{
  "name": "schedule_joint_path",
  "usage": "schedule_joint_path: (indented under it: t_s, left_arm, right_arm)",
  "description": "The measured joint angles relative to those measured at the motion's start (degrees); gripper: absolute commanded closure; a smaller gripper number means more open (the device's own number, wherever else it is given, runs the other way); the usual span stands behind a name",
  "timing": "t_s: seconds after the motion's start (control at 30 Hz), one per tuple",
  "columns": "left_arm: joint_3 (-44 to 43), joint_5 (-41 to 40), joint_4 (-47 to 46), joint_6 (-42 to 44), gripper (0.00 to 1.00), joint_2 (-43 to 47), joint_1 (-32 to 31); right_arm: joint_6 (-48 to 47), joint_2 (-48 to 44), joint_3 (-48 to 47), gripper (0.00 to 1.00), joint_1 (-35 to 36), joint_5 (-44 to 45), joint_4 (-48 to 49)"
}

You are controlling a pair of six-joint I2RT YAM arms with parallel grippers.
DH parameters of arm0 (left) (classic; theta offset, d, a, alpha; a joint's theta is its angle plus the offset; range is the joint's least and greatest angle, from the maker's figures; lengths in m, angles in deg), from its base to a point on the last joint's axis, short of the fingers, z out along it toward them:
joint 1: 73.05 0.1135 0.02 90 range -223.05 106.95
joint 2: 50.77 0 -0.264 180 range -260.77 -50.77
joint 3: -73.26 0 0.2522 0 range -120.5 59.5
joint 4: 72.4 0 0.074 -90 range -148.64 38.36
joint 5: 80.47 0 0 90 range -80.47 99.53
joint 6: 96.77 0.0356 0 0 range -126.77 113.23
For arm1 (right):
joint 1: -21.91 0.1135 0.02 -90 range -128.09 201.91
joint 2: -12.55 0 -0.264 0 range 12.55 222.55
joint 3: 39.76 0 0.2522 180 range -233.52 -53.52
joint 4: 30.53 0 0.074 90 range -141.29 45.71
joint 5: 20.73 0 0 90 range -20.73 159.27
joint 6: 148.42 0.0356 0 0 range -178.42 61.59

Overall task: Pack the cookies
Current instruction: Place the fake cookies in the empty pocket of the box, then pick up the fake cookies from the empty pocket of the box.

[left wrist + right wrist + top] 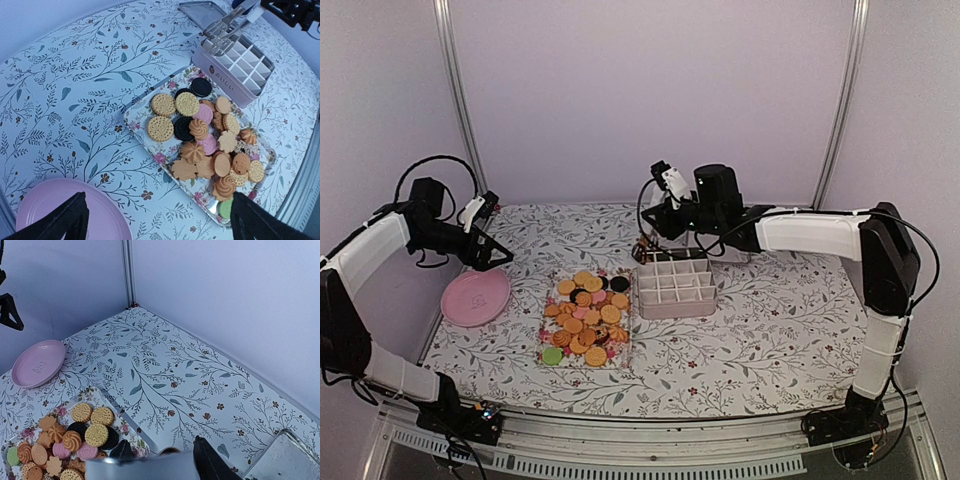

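Note:
The cookies [585,310] lie piled on a floral tray [548,340]: mostly orange-tan, a few black, pink and one green. They also show in the left wrist view [210,135] and the right wrist view [65,440]. A pale pink divided box [675,290] stands right of the tray, its compartments bare [240,60]. My right gripper [655,240] hovers at the box's back left corner, holding metal tongs [217,37], whose silver handle sits between its fingers [145,470]. My left gripper [160,225] is open and empty, above the pink plate's edge.
A pink plate [475,297] lies left of the tray; it also shows in the left wrist view [60,210]. A metal lid [200,12] lies behind the box. Walls enclose the floral tablecloth at the back and sides.

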Motion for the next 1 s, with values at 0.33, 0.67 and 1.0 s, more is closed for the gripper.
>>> schedule_joint_path:
  t_s: [0.33, 0.67, 1.0]
  left_arm:
    - [0.0, 0.1, 0.0, 0.0, 0.01, 0.0, 0.0]
    - [0.0, 0.1, 0.0, 0.0, 0.01, -0.2, 0.0]
    - [0.0, 0.1, 0.3, 0.1, 0.01, -0.2, 0.0]
  right_arm:
    - [-0.1, -1.5, -0.6, 0.58, 0.7, -1.8, -0.8]
    - [2.2, -3.3, -0.4, 0.58, 10.7, -4.3, 0.2]
    - [5.6, -0.1, -0.4, 0.57, 16.1, -6.9, 1.6]
